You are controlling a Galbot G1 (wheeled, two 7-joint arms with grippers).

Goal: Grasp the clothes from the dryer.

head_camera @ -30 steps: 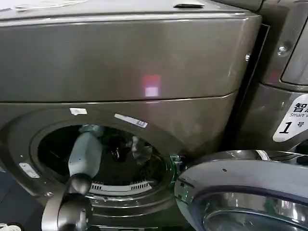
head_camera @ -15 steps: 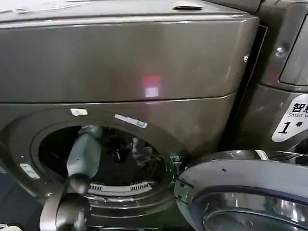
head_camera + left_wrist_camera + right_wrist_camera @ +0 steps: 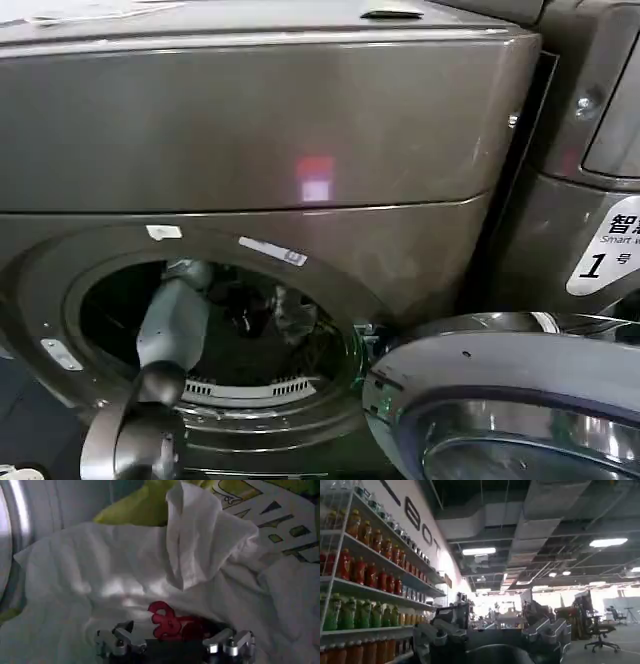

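Inside the drum, the left pincer stood spread wide, nothing between its fingers, at the bottom centre of the left wrist frame. Directly ahead of it, just beyond the tips, lay the clothes: one heap, a peaked white fold upper centre. One dryer. The right pincer waited open, facing a shelf of bottles.
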